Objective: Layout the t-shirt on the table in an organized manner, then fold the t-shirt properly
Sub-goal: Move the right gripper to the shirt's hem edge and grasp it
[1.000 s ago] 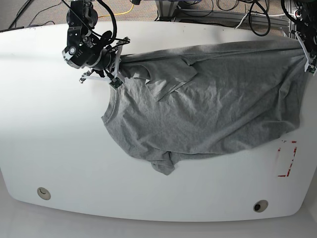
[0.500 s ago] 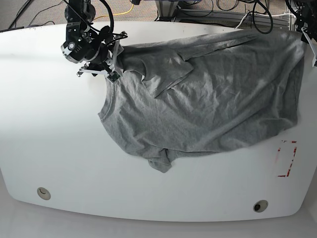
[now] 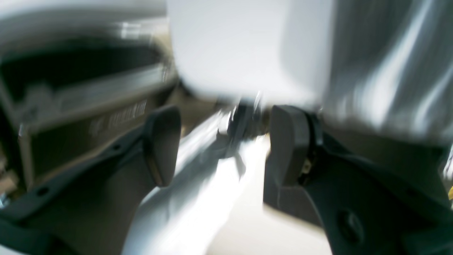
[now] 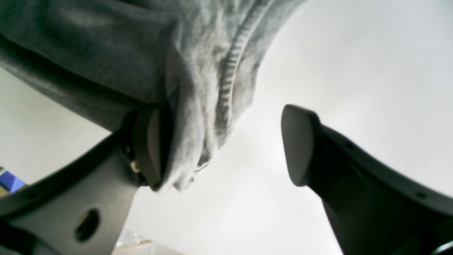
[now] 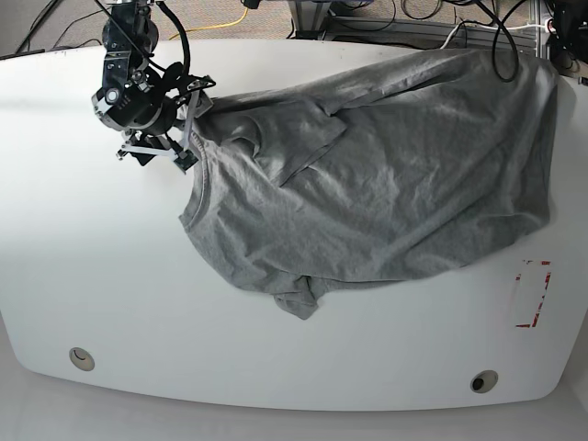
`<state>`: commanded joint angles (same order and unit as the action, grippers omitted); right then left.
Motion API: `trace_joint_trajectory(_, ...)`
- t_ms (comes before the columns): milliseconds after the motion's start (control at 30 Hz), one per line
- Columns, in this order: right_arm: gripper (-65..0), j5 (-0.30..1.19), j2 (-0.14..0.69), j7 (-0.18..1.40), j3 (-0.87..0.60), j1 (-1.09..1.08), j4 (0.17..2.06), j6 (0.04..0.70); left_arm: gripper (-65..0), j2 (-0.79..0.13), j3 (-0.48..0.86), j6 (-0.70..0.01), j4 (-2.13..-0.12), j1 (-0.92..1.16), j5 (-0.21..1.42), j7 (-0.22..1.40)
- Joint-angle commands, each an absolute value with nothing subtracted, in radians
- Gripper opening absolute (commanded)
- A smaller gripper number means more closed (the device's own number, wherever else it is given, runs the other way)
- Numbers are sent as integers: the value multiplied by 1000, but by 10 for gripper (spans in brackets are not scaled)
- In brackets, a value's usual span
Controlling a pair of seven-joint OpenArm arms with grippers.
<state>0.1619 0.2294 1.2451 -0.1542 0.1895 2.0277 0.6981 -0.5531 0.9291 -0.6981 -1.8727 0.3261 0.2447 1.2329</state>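
The grey t-shirt (image 5: 386,175) lies spread and wrinkled across the right half of the white table (image 5: 92,276), with one sleeve folded over near its top left and a small bunch of cloth at its lower edge. My right gripper (image 5: 191,124) stands open at the shirt's left corner. In the right wrist view the ribbed collar (image 4: 230,71) hangs against one of the fingers (image 4: 152,148), while the other finger is well apart from it. In the blurred left wrist view my left gripper (image 3: 224,145) is open with nothing between its fingers, and grey cloth (image 3: 389,71) shows at the upper right.
A red tape rectangle (image 5: 533,294) is marked near the table's right edge. Two small round holes (image 5: 81,357) (image 5: 482,380) sit near the front edge. Cables and equipment lie beyond the far edge (image 5: 386,18).
Both grippers held the shirt's top edge stretched taut; now both are open and the cloth has slackened. The right gripper has moved left, and the left arm has withdrawn past the far right corner.
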Motion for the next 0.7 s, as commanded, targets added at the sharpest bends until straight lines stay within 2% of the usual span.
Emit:
trace_joint_trajectory(267, -173, 162, 222, 1276, -151, 70, 2026, 698, -274, -549, 903, -698, -1873, 111, 242, 1231)
trace_joint_trajectory(433, -173, 163, 223, 1299, -151, 77, 2025, 698, -274, -549, 832, -698, -1873, 67, 242, 1231)
trace_joint_trajectory(700, -173, 162, 229, 1290, -156, 134, 2025, 698, -274, -549, 825, -698, -1871, 65, 243, 1228)
